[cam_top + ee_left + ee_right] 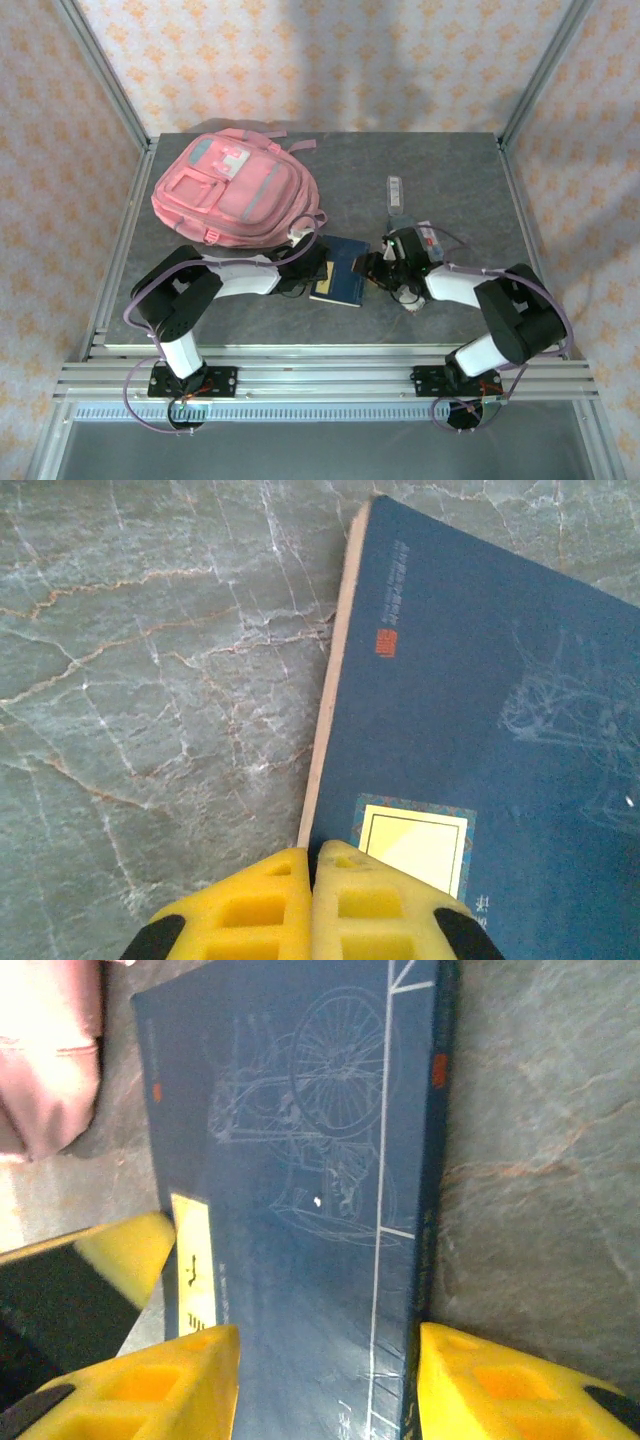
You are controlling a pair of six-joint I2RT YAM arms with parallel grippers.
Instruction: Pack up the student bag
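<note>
The pink student bag (235, 190) lies flat at the back left of the table, and a corner of it (45, 1060) appears in the right wrist view. A dark blue book (341, 272) lies on the table in front of it, between the two grippers. My left gripper (316, 266) is at the book's left edge. Its yellow fingers (270, 900) are pressed together partway along that edge; I cannot tell if the cover is pinched. My right gripper (330, 1380) is open and straddles the book's right edge, one finger on each side.
A long narrow packet (396, 192) lies at the back right of the grey marble table (450, 170). A small item (428, 236) sits just behind the right wrist. Metal frame posts border the table on both sides.
</note>
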